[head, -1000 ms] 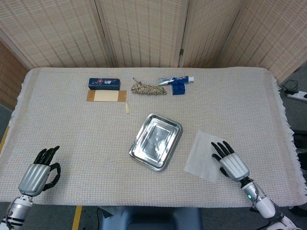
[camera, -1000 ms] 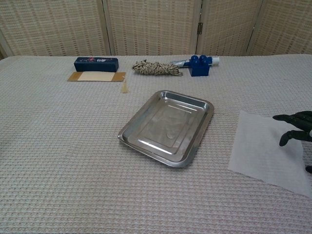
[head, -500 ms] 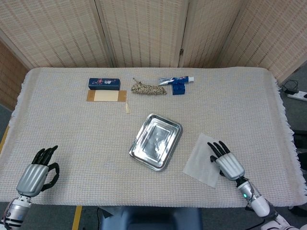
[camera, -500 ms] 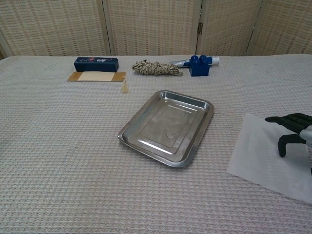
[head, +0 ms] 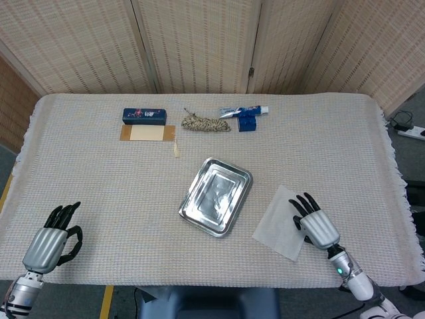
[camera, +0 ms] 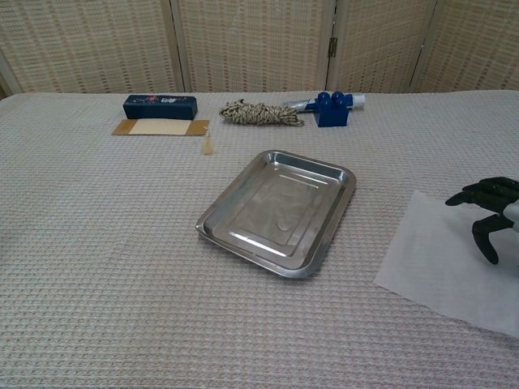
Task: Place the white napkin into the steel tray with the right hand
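The white napkin (head: 276,222) (camera: 442,263) lies flat on the cloth, to the right of the steel tray (head: 216,197) (camera: 280,212), which holds nothing. My right hand (head: 315,222) (camera: 491,207) is over the napkin's right part with its dark fingers apart and bent down toward the sheet. I cannot tell whether they touch it, and the hand holds nothing. My left hand (head: 50,242) hovers over the near left of the table, fingers apart and empty. It shows only in the head view.
Along the far side lie a blue box (head: 143,116), a cardboard piece (head: 147,133), a coil of rope (head: 206,123) and a blue object with a tube (head: 246,117). The cloth's fringed right edge (head: 398,179) is close to the right arm.
The napkin has slid a little toward the near left under my right hand. The hand then shifted slightly back to the right. The left hand has barely moved.
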You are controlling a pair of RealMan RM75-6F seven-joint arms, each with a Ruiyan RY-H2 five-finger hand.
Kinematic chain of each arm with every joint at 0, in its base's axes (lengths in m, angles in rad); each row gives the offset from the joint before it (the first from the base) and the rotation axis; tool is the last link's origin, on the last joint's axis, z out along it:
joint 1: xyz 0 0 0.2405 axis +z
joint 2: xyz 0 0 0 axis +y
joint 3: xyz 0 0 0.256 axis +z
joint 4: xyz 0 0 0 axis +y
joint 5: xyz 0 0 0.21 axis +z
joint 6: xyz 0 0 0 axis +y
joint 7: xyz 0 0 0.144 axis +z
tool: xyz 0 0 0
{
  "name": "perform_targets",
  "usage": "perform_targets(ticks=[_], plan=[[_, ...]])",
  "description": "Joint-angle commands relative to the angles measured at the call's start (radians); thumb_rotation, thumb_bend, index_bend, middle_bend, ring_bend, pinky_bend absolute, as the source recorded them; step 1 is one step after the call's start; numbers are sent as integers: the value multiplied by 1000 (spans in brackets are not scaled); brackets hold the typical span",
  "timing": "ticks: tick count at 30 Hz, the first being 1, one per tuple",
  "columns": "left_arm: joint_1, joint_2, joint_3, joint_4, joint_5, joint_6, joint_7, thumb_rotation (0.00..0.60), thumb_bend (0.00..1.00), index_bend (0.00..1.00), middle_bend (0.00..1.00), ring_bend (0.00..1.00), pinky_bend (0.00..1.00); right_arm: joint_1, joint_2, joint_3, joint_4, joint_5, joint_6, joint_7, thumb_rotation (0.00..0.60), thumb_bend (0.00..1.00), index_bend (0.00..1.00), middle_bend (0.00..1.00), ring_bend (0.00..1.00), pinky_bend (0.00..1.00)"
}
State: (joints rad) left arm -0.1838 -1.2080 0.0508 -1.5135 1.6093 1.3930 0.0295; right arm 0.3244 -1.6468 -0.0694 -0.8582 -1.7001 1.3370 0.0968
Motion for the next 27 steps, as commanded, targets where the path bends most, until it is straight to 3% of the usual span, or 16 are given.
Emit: perform_targets(ticks=[1,9,16,27], plan=[[-1,1,2,1,5,1,-3,600,480,0,0,0,0,0,7,7,-9,7,8,3,600,444,667,180,82,0],[2,1,2,7,21,18,-8,600,480,0,0,0,0,0,5,0,-10,9,3,21,600,542,673,187,90,0],[2,-1,1,9,20,17,-8,600,479,0,0,0,0,9,22,26,-41,2,67,18,600,548,673,187,95,0],[-1,-2,-1,16,13,7,-19,600,480,0,0,0,0,72,141,114,-263,-19,148,-88,600,547,673,189,99,0]])
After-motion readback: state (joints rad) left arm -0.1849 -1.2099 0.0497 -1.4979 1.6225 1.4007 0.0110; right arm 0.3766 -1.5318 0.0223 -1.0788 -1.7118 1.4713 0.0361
